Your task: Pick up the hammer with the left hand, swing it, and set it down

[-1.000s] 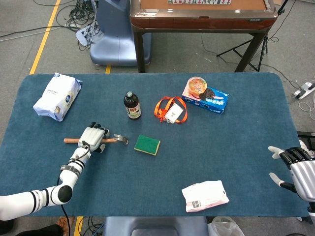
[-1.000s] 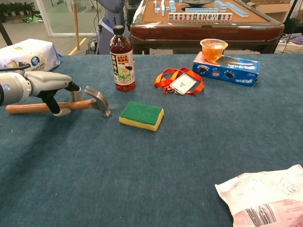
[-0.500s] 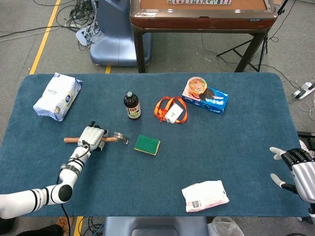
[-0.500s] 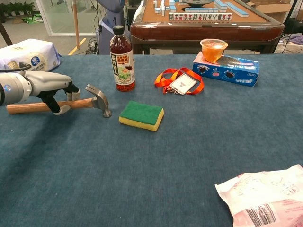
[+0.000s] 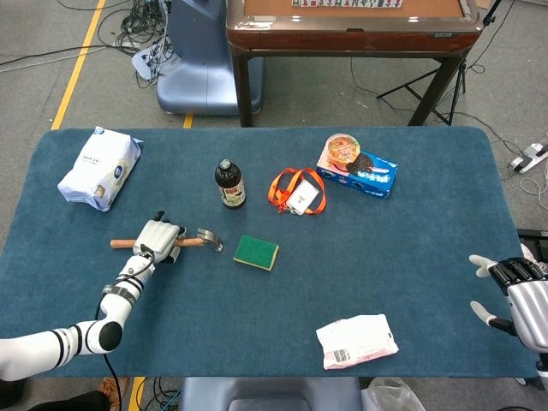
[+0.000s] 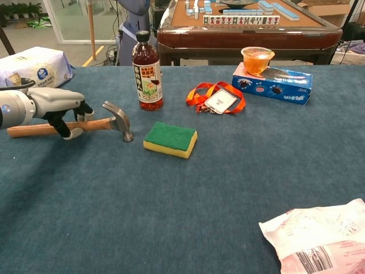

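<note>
The hammer (image 5: 204,238) has a wooden handle and a steel head, and lies low over the blue cloth at the table's left. Its head (image 6: 118,119) points toward the green sponge. My left hand (image 5: 157,239) wraps its fingers around the middle of the handle and grips it; the chest view shows the same left hand (image 6: 56,107) with the handle's butt sticking out to the left. My right hand (image 5: 516,293) hovers at the table's right edge, fingers spread, holding nothing.
A green sponge (image 5: 256,252) lies just right of the hammer head. A dark bottle (image 5: 229,183) stands behind it, beside an orange lanyard (image 5: 297,192). A white bag (image 5: 100,167) sits far left, a blue box with a cup (image 5: 360,168) at the back, a white packet (image 5: 356,341) near the front.
My left hand's fingers have curled tighter around the handle, and hand and hammer have stayed almost in place. The right hand has barely moved.
</note>
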